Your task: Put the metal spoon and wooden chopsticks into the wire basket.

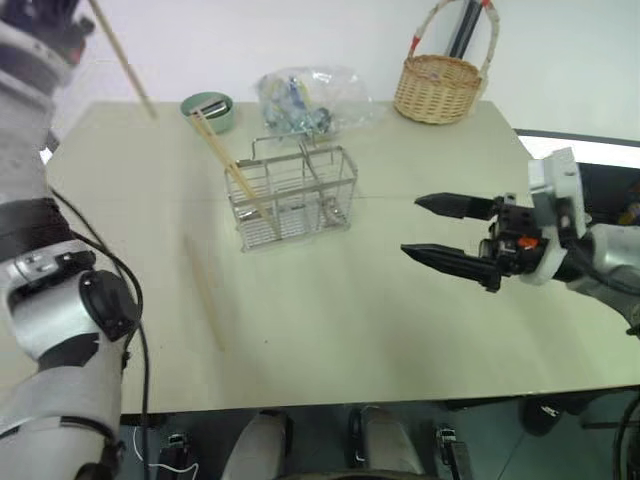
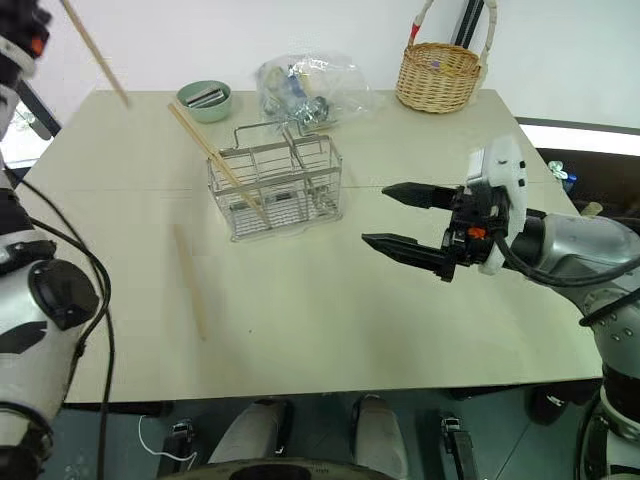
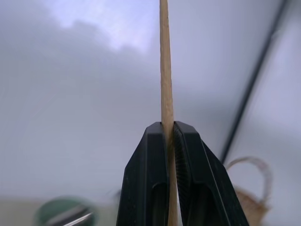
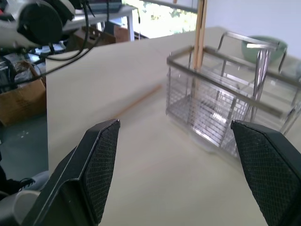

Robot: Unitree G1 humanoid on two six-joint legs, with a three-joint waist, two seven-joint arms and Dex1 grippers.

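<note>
Right tool (image 1: 425,228) open, left tool (image 3: 170,136) clamping chopstick (image 3: 165,70)

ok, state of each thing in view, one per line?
left gripper: shut on a chopstick, raised
right gripper: open, empty
wire basket: upright, two chopsticks leaning inside
fourth chopstick: flat on table
wicker basket: upright
green bowl: upright

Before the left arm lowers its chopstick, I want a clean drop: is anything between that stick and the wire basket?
Nothing visible blocks it. The left gripper holds the chopstick high above the table's far-left corner, open air between it and the wire basket. Two chopsticks already lean in the basket's left end.
</note>
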